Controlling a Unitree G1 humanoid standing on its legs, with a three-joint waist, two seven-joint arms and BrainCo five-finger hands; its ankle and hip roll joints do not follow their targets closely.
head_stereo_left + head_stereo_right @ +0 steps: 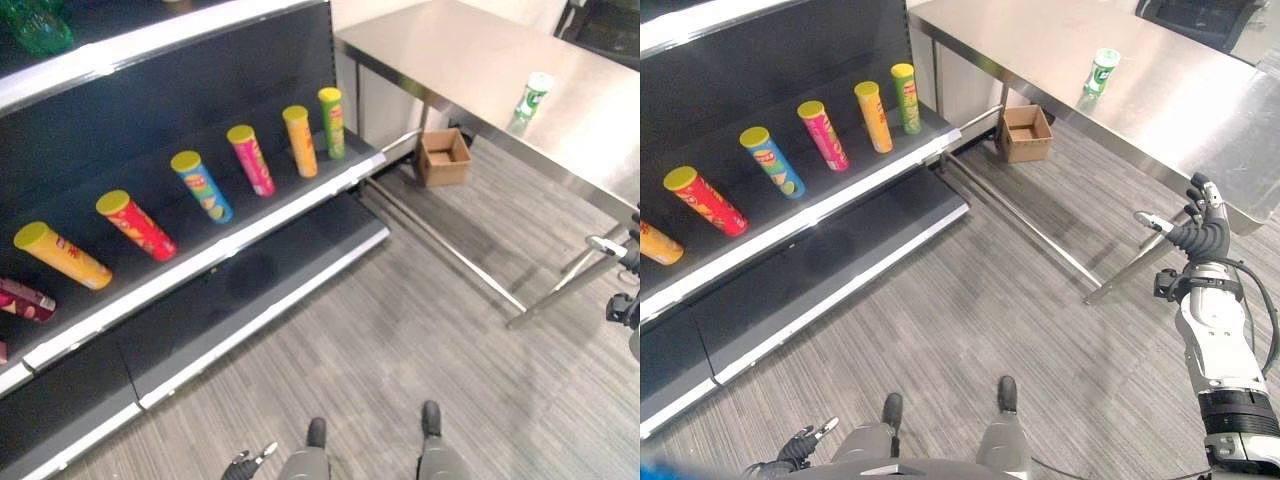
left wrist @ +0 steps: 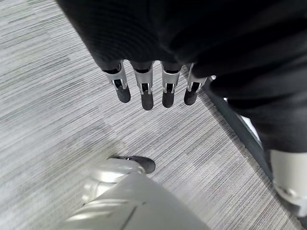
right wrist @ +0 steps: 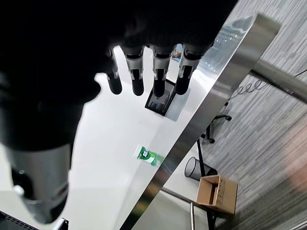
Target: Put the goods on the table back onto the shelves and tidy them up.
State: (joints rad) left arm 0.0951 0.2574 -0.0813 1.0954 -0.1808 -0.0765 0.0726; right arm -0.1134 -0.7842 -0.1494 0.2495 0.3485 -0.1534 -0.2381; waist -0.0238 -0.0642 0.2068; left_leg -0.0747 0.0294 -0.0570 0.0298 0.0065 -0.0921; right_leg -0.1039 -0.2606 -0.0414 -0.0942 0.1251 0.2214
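A green and white can (image 1: pixel 535 95) stands alone on the steel table (image 1: pixel 450 50), near its front edge; it also shows small past my right hand's fingers (image 3: pixel 146 155). My right hand (image 1: pixel 1202 225) is raised beside the table's near edge, well short of the can, open with straight fingers and holding nothing. Low by my leg hangs my left hand (image 1: pixel 800 447), open, its straight fingers (image 2: pixel 144 88) over the floor. On the dark shelf (image 1: pixel 250 225) several chip cans stand in a row, from a yellow one (image 1: pixel 62 255) to a green one (image 1: pixel 332 122).
A small open cardboard box (image 1: pixel 443 157) sits on the floor under the table, by the shelf's end. The table's steel crossbar (image 1: pixel 450 255) runs low across the floor. A dark red can (image 1: pixel 25 298) stands at the shelf's far left. Green bottles (image 1: pixel 35 25) stand on the upper shelf.
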